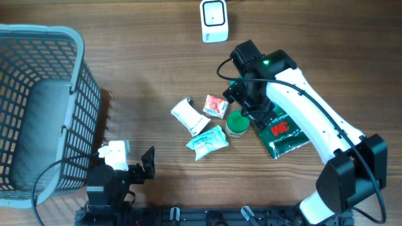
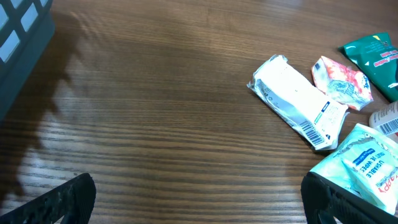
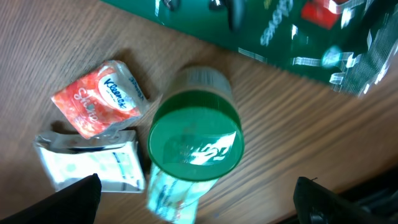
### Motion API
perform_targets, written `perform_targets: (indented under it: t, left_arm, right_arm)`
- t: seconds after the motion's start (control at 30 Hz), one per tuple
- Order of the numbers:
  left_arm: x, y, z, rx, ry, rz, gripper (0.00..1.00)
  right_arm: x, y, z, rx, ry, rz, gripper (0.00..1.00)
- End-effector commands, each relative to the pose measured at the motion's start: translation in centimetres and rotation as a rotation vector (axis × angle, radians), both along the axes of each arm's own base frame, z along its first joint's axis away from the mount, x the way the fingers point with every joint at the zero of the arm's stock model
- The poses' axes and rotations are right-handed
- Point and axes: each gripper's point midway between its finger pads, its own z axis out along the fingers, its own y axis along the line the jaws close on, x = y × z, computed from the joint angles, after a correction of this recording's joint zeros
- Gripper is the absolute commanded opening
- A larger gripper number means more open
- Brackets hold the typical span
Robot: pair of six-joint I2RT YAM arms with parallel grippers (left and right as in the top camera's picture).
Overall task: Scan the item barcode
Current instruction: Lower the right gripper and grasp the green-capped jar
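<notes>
While the left gripper (image 2: 199,202) idles wide open near the basket (image 1: 74,32), the right gripper (image 3: 198,190), spread and empty, hangs over the green-lidded jar (image 3: 194,142) crowded between a red packet (image 3: 99,99) and the green bag (image 3: 280,37). Closing carelessly, I'd say, could snag a neighbour or tip it.

Right hand (image 1: 247,108) hangs just above the green-lidded jar (image 1: 237,125).

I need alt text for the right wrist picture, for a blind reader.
A green-lidded jar sits on a wooden table under the open right gripper. A red tissue pack and a white packet lie left of it; a green bag fills the top edge.
</notes>
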Motion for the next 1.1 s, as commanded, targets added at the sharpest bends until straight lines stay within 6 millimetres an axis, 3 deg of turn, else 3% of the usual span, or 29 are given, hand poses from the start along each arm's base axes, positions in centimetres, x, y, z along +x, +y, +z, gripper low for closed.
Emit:
perform_targets:
  t: [0.0, 0.23, 0.43, 0.57, 0.7, 0.77, 0.8, 1.07]
  left_arm:
    - [0.0, 0.0, -0.1, -0.006, -0.002, 0.004, 1.00]
    - [0.0, 0.0, -0.1, -0.006, -0.002, 0.004, 1.00]
    - [0.0, 0.0, -0.1, -0.006, -0.002, 0.004, 1.00]
    - [0.0, 0.0, -0.1, -0.006, -0.002, 0.004, 1.00]
    - [0.0, 0.0, -0.1, -0.006, -0.002, 0.004, 1.00]
    - [0.0, 0.0, -0.1, -0.006, -0.002, 0.004, 1.00]
    - [0.0, 0.0, -0.1, -0.006, -0.002, 0.004, 1.00]
    - [0.0, 0.0, -0.1, -0.006, -0.002, 0.004, 1.00]
  right_arm:
    - [-0.5, 0.8, -0.6, 0.026, 0.067, -0.179, 1.00]
    - [-1.6, 0.7, -1.8, 0.020, 0.121, -0.265, 1.00]
    - [-2.2, 1.7, -6.0, 0.094, 0.131, -0.229, 1.00]
    - [-3.3, 1.3, -9.2, 0.086, 0.153, -0.232, 1.00]
    - [-3.7, 0.8, -10.5, 0.069, 0.144, -0.212, 0.99]
    - [-2.9, 0.8, -10.6, 0.078, 0.098, -0.119, 0.79]
    - [-2.8, 0.6, -10.7, 0.069, 0.083, -0.079, 0.74]
    - [-2.7, 0.2, -10.1, 0.088, -0.012, 0.667, 0.74]
